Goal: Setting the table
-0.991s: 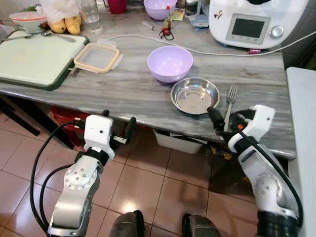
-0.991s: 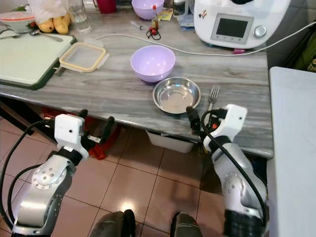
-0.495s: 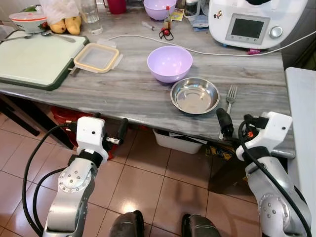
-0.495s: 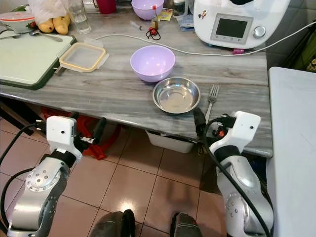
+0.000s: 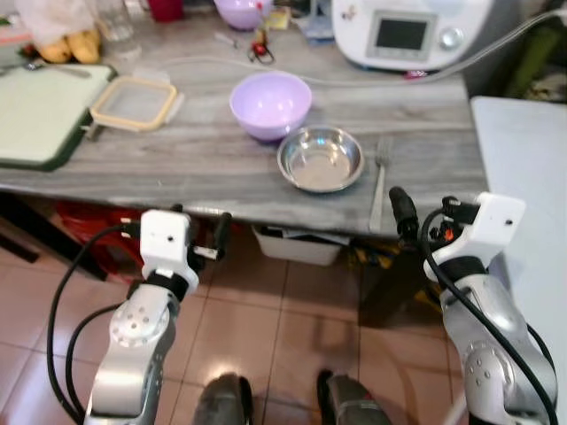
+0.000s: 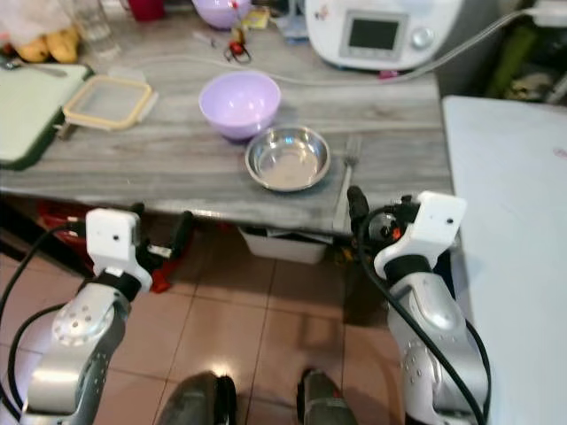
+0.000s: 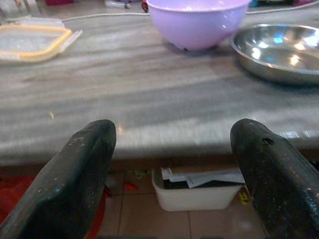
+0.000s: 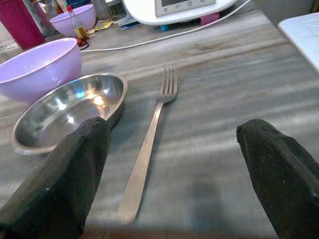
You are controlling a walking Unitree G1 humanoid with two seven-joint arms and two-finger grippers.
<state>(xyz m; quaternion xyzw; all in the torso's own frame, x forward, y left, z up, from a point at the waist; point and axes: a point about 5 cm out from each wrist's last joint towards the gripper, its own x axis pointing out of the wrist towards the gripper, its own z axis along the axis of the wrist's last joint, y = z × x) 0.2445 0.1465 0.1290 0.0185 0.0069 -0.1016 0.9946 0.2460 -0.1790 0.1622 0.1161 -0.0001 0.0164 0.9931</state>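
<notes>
A shiny steel dish point(image 5: 321, 159) lies near the front edge of the grey wooden table point(image 5: 204, 164). Just right of it a fork point(image 5: 379, 181) lies with its tines pointing away from me. A lilac bowl point(image 5: 270, 104) stands behind the dish, touching or nearly touching it. My right gripper point(image 8: 172, 144) hangs open just off the table's edge, in line with the fork's handle point(image 8: 142, 169), nothing between its fingers. My left gripper point(image 7: 174, 144) is open too, in front of the edge, facing the lilac bowl point(image 7: 197, 22) and the dish point(image 7: 279, 50).
A green-rimmed cutting board point(image 5: 35, 111) and a yellow-edged container lid point(image 5: 133, 100) lie at the left. A white kitchen appliance point(image 5: 403, 31) with a cable stands at the back. A white surface point(image 5: 532, 150) adjoins on the right. A white bin point(image 5: 297, 243) sits under the table.
The whole picture has shifted, so the camera moved. My right gripper has drawn back from the fork at the table's edge. The left gripper has sunk a little. Dish, fork and bowl lie as before.
</notes>
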